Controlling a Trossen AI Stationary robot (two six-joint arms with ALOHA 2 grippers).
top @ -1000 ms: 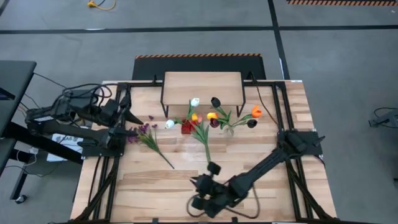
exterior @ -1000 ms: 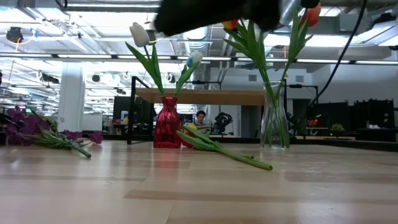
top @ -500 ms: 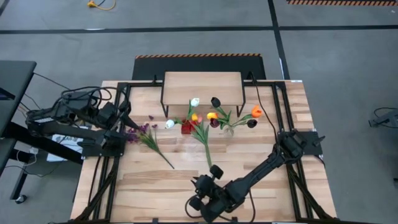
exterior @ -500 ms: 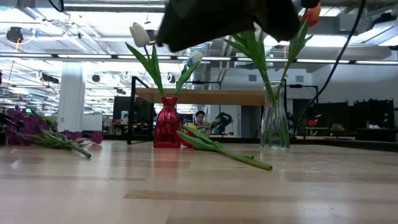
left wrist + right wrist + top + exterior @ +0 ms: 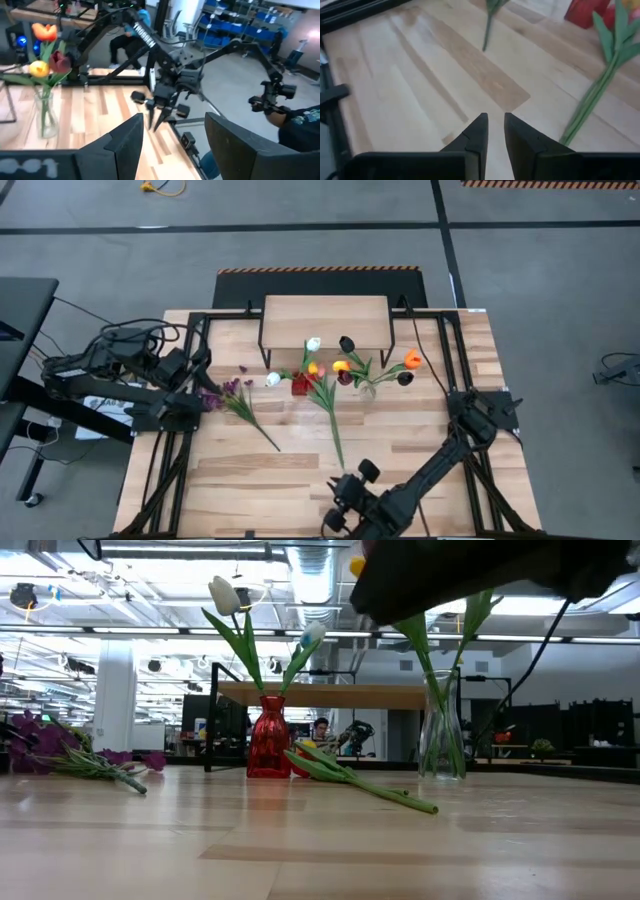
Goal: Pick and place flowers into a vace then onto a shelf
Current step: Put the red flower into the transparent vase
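High view, tulip (image 5: pixel 329 408) beyond empty right hand (image 5: pixel 340 502)

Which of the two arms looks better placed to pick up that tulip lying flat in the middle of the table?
Probably the right. Its tool, fingers nearly together and empty, sits just past the stem end of the lying tulip. The left tool waits by the purple blossoms at the table's left edge.
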